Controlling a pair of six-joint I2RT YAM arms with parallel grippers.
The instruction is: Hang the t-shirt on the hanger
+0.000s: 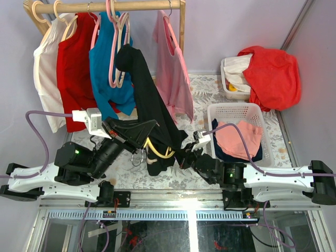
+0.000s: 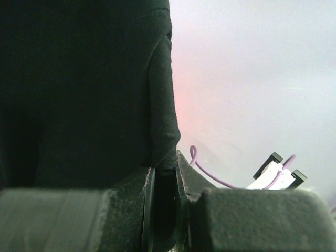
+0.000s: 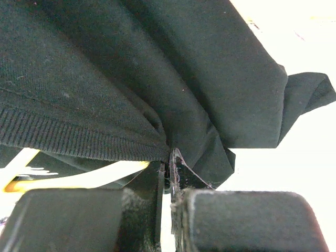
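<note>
The black t-shirt hangs in a long strip from near the rack down to both grippers. My left gripper is shut on a fold of the t-shirt; in the left wrist view the left gripper pinches black cloth between its jaws. My right gripper is shut on the t-shirt just below its ribbed collar, seen at the right gripper in the right wrist view. The yellow hanger peeks out under the cloth low between the arms. Part of the hanger shows beneath the collar.
A wooden rack rail at the back carries a cream, a red, a teal-blue and a pink shirt on pink and wooden hangers. A white basket with clothes stands right; behind it a bin under red cloth.
</note>
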